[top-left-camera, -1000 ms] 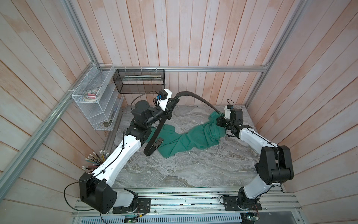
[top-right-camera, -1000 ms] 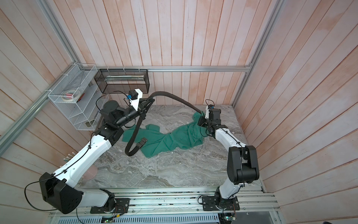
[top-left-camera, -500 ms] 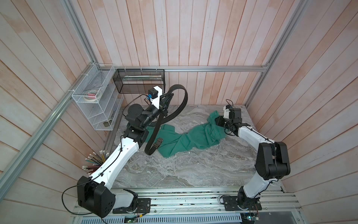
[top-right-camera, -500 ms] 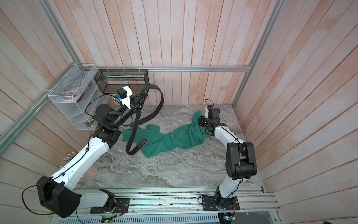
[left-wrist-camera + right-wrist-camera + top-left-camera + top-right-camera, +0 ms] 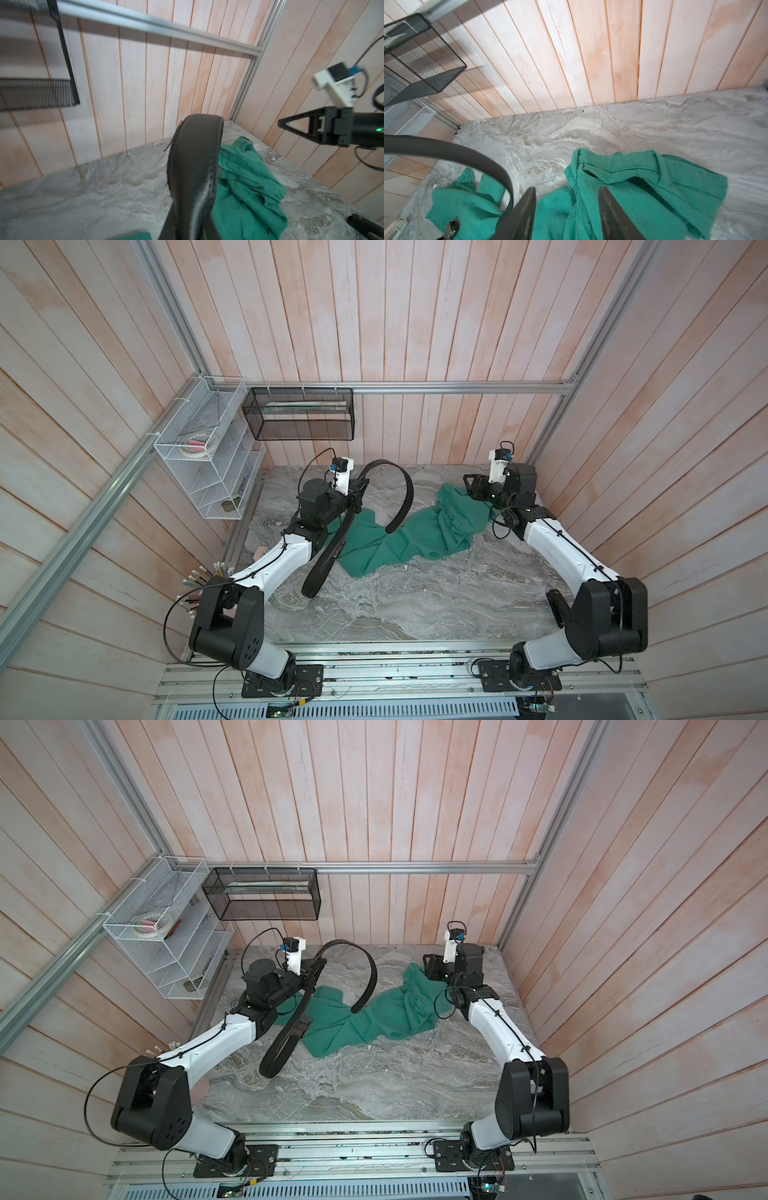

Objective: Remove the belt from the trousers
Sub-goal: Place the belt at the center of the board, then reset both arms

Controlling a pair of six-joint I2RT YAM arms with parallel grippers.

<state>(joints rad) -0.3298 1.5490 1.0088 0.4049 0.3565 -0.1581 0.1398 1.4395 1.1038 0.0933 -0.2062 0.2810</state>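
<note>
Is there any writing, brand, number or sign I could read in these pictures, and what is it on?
No text can be read anywhere.
On the white camera housing, right arm: blurred, nothing legible.
On the rolls in the white wire rack: too small to read.
On the belt and trousers: no label shows.

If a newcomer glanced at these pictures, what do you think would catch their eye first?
The black belt stands out first: clamped in the left gripper, it arcs in a big loop at the back left, its free end curling down over the trousers. Those teal trousers lie crumpled across the middle of the marble table, with the right gripper open just above their back right end.
</note>
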